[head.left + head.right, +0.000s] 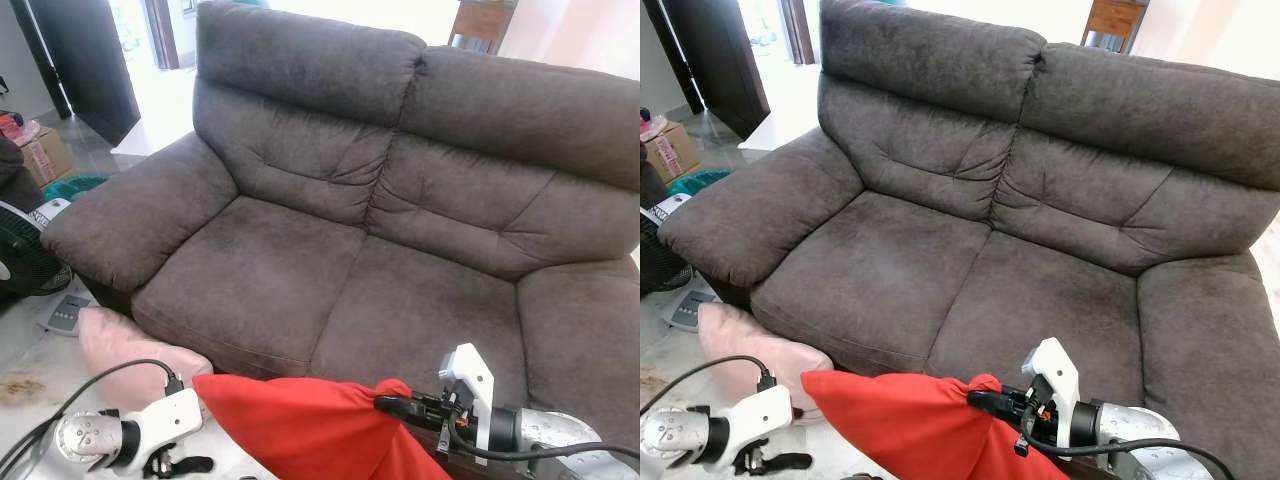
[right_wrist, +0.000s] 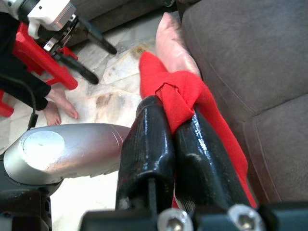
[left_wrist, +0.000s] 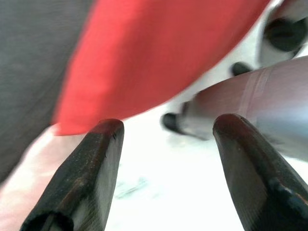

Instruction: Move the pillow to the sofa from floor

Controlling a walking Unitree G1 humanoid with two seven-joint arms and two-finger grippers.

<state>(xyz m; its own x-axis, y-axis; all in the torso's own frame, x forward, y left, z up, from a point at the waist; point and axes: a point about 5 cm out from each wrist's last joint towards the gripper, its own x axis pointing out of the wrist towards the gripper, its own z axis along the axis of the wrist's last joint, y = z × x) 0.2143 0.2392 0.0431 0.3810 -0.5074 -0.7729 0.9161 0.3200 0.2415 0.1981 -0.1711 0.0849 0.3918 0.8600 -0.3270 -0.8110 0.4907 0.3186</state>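
Right gripper (image 1: 385, 403) fingers pinched together on red pillow (image 1: 300, 425) corner, left gripper (image 1: 178, 464) low, fingers parted, empty

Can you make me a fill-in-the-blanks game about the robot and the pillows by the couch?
1. The right gripper is pinching the corner of a ____ pillow.
2. The pink pillow is lying on the ____, against the sofa.
3. The left gripper has its fingers ____ and holds nothing.
4. The sofa's colour is dark ____.

Missing words: red; floor; open; brown
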